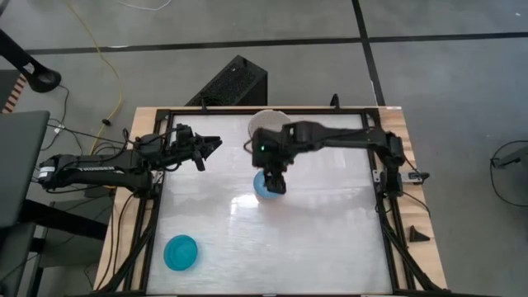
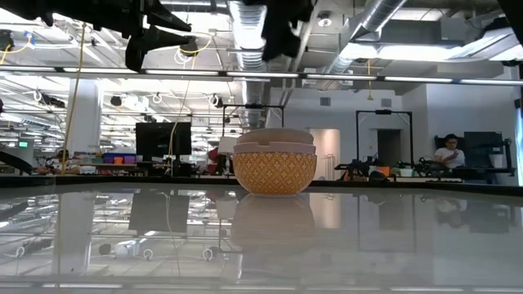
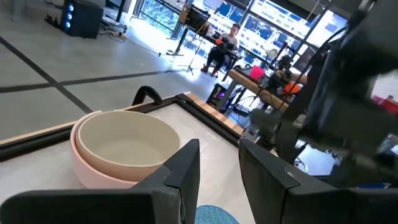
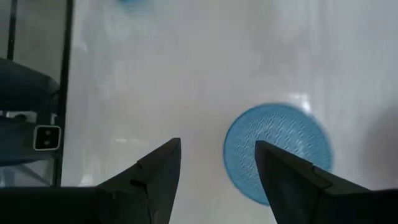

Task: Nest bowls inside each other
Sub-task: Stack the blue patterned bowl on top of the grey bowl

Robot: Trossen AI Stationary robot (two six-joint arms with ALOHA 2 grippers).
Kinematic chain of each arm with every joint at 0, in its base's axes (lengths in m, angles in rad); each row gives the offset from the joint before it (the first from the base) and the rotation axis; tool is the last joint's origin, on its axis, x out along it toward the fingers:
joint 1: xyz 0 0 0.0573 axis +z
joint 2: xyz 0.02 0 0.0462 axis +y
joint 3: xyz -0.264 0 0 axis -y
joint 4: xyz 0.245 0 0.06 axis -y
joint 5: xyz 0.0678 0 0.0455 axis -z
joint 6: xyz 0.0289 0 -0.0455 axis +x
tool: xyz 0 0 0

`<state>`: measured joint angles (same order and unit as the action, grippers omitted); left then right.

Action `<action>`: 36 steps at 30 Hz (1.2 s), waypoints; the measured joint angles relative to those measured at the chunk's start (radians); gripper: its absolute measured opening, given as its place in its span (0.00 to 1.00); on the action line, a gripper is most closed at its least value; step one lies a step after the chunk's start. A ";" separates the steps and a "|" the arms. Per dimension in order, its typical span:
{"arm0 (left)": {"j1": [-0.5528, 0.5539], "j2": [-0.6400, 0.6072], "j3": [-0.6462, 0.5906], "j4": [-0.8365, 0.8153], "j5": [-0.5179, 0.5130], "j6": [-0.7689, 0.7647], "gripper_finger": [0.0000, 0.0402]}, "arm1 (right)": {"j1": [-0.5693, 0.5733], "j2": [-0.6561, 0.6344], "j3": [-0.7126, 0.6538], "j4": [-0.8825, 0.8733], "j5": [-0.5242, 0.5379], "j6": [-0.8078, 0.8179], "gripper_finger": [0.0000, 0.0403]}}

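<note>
A small light blue bowl with a woven-looking surface rests on the white table near its middle. My right gripper hangs open well above it, slanting down, its fingers clear of it. At the far middle, a grey-white bowl sits inside a pale pink one. The low view shows a salmon-orange patterned wall under those pale rims. A turquoise bowl stands at the near left. My left gripper waits open, held level above the table's far left.
A black frame runs round the table. A black box stands on the floor beyond the far edge, and a small black wedge lies at the right. A person sits in the room behind.
</note>
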<state>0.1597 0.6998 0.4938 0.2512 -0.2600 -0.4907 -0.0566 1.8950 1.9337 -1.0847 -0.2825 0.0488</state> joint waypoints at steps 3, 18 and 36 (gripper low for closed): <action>0.000 0.000 0.000 0.002 0.002 0.012 0.25 | 0.018 0.001 -0.088 0.054 0.000 0.033 0.59; 0.000 -0.001 0.000 0.002 0.047 0.003 0.25 | 0.024 0.001 -0.453 0.354 -0.001 0.155 0.59; 0.000 -0.016 0.000 0.002 0.039 0.008 0.25 | 0.048 0.008 -0.500 0.420 0.054 0.170 0.50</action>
<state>0.1600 0.6838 0.4934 0.2536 -0.2213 -0.4828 -0.0082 1.9026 1.4342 -0.6643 -0.2281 0.2187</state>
